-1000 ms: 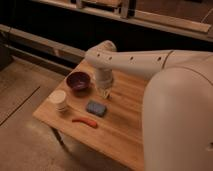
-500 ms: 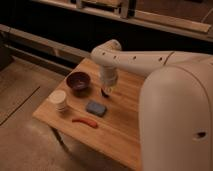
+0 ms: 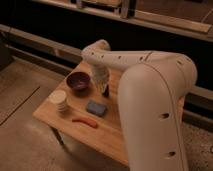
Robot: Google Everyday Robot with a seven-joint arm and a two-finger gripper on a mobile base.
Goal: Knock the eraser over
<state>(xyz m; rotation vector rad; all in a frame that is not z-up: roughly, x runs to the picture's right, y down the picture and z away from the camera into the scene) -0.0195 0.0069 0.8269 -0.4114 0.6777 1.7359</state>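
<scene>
The eraser (image 3: 105,92) is a small dark narrow block on the wooden table (image 3: 117,137), just right of the purple bowl. It looks upright and is partly hidden by the gripper. My gripper (image 3: 103,86) hangs from the white arm straight down over the eraser. I cannot tell whether it touches.
A dark purple bowl (image 3: 78,81) sits left of the gripper. A white cup (image 3: 58,100) stands at the table's left edge. A flat blue pad (image 3: 96,108) lies in front of the eraser, and a thin red-orange stick (image 3: 84,121) lies near the front edge. My large white arm body (image 3: 155,110) covers the table's right side.
The wrist and gripper shifted slightly right, then back left toward the bowl. The objects on the table have not moved.
</scene>
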